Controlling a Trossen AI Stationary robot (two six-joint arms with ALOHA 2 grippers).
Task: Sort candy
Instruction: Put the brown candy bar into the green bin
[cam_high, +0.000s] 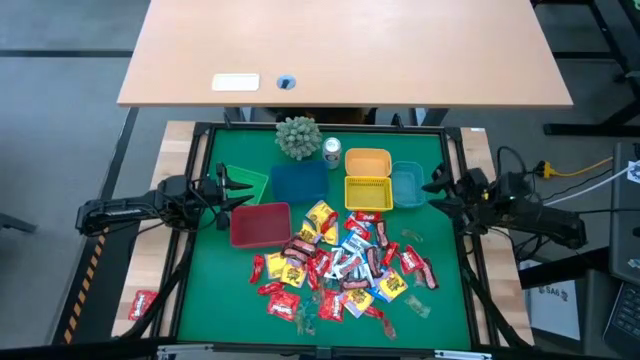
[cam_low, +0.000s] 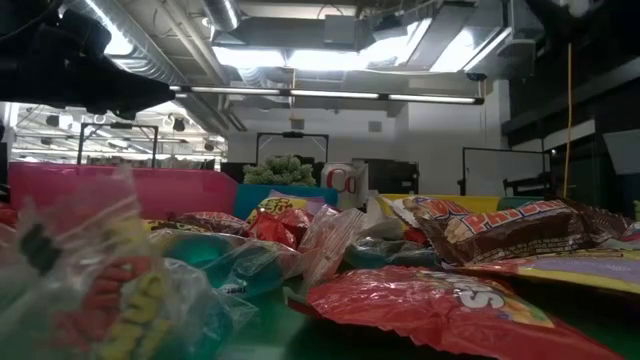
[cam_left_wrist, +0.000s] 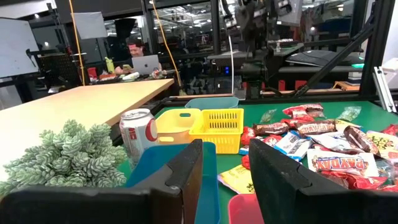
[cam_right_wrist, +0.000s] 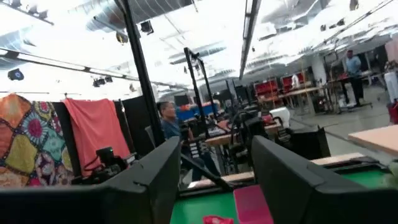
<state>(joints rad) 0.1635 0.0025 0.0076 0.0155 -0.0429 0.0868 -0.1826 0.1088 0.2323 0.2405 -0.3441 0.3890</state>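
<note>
Candy heaped on the green counter, both claws open and waiting at the sides.

The candy (cam_high: 340, 265) lies in a loose pile of red, yellow, blue-and-white and brown wrappers on the near half of the green counter (cam_high: 215, 300), just in front of the bins; one stray red piece (cam_high: 142, 304) sits off the mat on the left wooden edge. Behind the pile stand a red bin (cam_high: 260, 224), a blue bin (cam_high: 299, 183), a green bin (cam_high: 247, 184), a yellow basket (cam_high: 368, 192), an orange bin (cam_high: 367, 161) and a teal bin (cam_high: 407, 184), with a silver can (cam_high: 332, 152) and a small plant (cam_high: 297, 137) at the back. The left claw (cam_high: 232, 190) hovers over the green bin, fingers apart, gripping nothing. The right claw (cam_high: 436, 187) hangs beside the teal bin, fingers apart and empty.
</note>
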